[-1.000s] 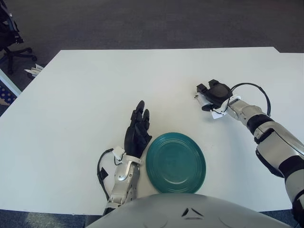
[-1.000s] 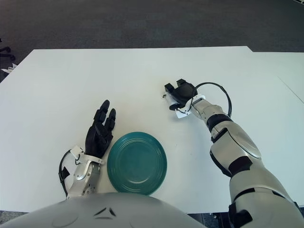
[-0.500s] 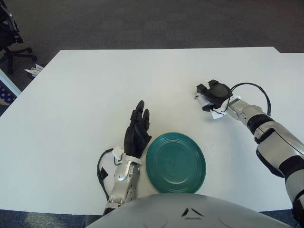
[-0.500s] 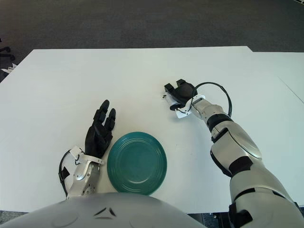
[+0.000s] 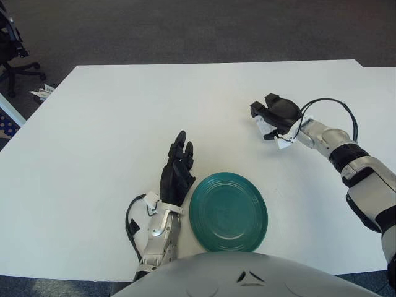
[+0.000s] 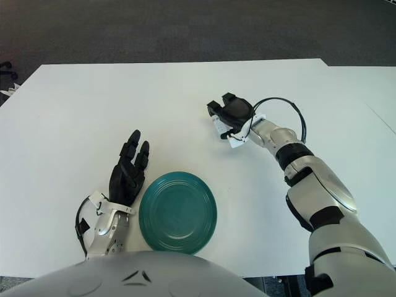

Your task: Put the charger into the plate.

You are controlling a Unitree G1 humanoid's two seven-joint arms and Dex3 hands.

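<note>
At the near edge of both views, the curved grey top of the robot's body (image 5: 247, 275) fills the bottom. Just beyond it sits a round green plate (image 5: 228, 211) on a white surface (image 5: 111, 117), close to the surface's near edge. Nothing lies in the plate.

Just to the left of the plate is the left hand (image 5: 177, 171), black, with its fingers (image 5: 180, 143) stretched out straight and pointing away from the robot. It holds nothing. Its silver forearm (image 5: 159, 235) runs back toward the body, with a black cable looping beside the wrist. Whether the hand touches the surface cannot be told.

Farther out and to the right, well apart from the plate, is the right hand (image 6: 229, 116). Its black fingers are curled around a small white object, the charger (image 6: 221, 129), of which only a sliver shows beneath the fingers. The hand is closed on the charger; whether the charger is off the surface cannot be told. A small white tag (image 6: 236, 140) shows near the wrist, and a black cable (image 6: 286, 103) arcs above the forearm. The right arm (image 6: 315, 192), silver with black joints, runs from the hand back to the lower right corner.

Beyond the far edge of the surface is dark grey carpet (image 5: 185, 31). At the far left, the base of a black office chair (image 5: 15, 55) stands on the floor.
</note>
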